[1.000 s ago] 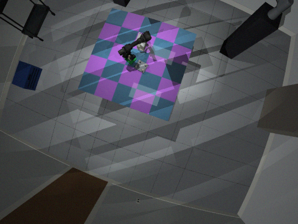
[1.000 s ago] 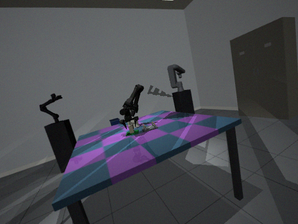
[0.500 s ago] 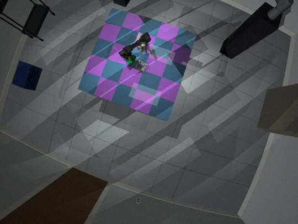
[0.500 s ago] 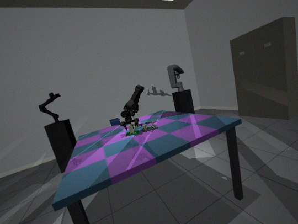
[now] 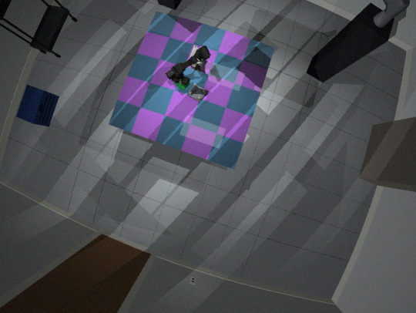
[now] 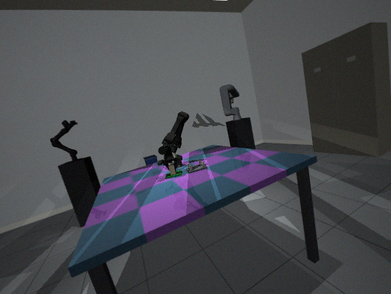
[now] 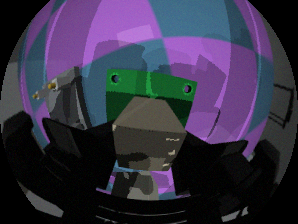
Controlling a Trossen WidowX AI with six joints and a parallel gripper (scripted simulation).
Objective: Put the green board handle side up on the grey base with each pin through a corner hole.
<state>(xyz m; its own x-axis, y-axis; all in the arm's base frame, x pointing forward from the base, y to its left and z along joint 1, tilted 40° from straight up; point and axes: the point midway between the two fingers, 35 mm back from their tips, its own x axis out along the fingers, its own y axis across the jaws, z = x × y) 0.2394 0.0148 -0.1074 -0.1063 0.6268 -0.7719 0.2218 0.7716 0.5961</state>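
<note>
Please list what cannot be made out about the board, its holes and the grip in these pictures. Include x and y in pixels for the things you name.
- Green board (image 5: pixel 182 85) (image 6: pixel 178 174) (image 7: pixel 127 77), wrist view: its two nearer corner holes, behind the square grey-brown handle (image 6: pixel 172 169) (image 7: pixel 150 147) and the black end effector (image 5: pixel 183 81) (image 6: pixel 172 167) (image 7: pixel 147 121).
- Its underside: face down in every view.
- Finger pressure on the handle: too dark in the wrist view, too small in the exterior view.

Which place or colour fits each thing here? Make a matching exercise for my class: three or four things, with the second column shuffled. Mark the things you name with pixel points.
1. Green board (image 5: pixel 182 87) (image 6: pixel 169 177) (image 7: pixel 114 101)
2. Handle (image 6: pixel 172 168) (image 7: pixel 150 145)
3. Pins (image 7: pixel 52 86)
4. Ridged box (image 5: pixel 32 105) (image 6: pixel 150 158)

A. gold, on the grey base (image 5: pixel 198 93) (image 6: pixel 197 169) (image 7: pixel 65 100)
B. blue, beyond the table (image 5: pixel 150 120) (image 6: pixel 232 192)
C. beside the grey base
D. between the fingers

Pairs: 1-C, 2-D, 3-A, 4-B
</note>
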